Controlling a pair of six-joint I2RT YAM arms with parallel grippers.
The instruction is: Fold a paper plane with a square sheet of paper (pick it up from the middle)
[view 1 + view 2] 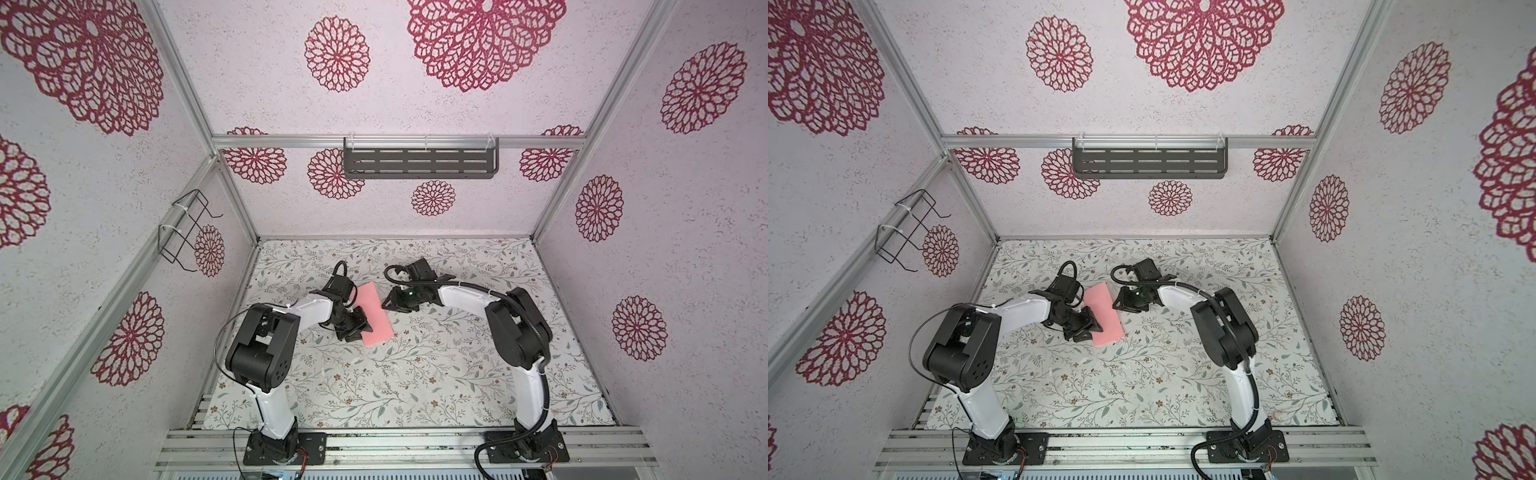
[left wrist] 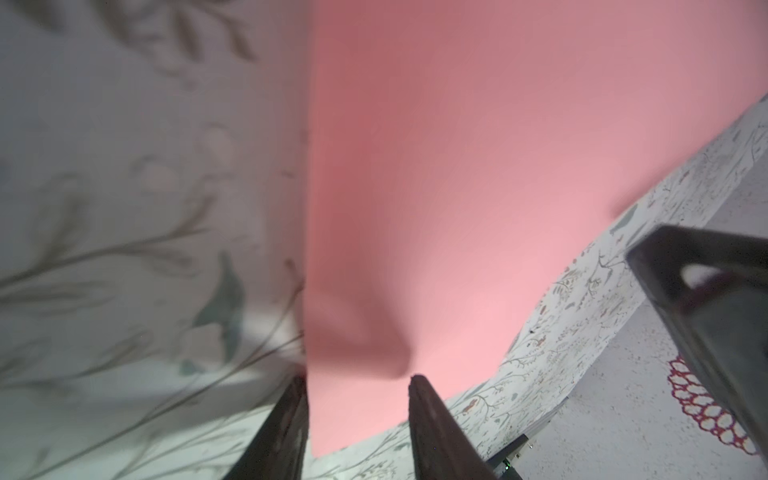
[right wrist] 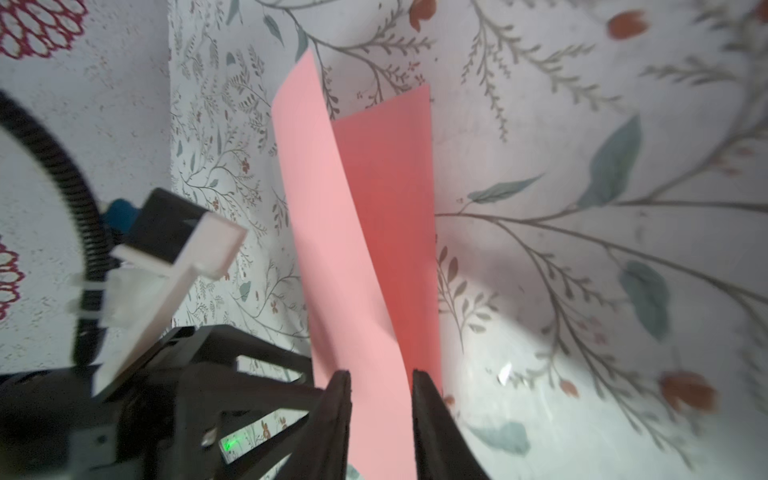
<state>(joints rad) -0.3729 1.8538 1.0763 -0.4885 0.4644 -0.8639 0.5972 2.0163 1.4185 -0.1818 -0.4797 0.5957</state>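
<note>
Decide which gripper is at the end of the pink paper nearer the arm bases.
The left gripper: it stands at the near end of the pink paper, on its left edge; the right gripper is at the opposite edge, farther back.

The table (image 1: 415, 374) carries a pale floral covering (image 1: 1142, 395) with grey-green sprigs and small brown flowers across its whole surface. One item lies directly on it: the square sheet of paper (image 1: 376, 313), salmon-pink, doubled over into a narrow rectangle, left of centre and set diagonally. In the right wrist view the lower layer (image 3: 399, 216) lies flat on the covering; the upper layer (image 3: 324, 232) stands off it. A few small white flecks (image 1: 356, 360) lie nearer the front edge.
</note>
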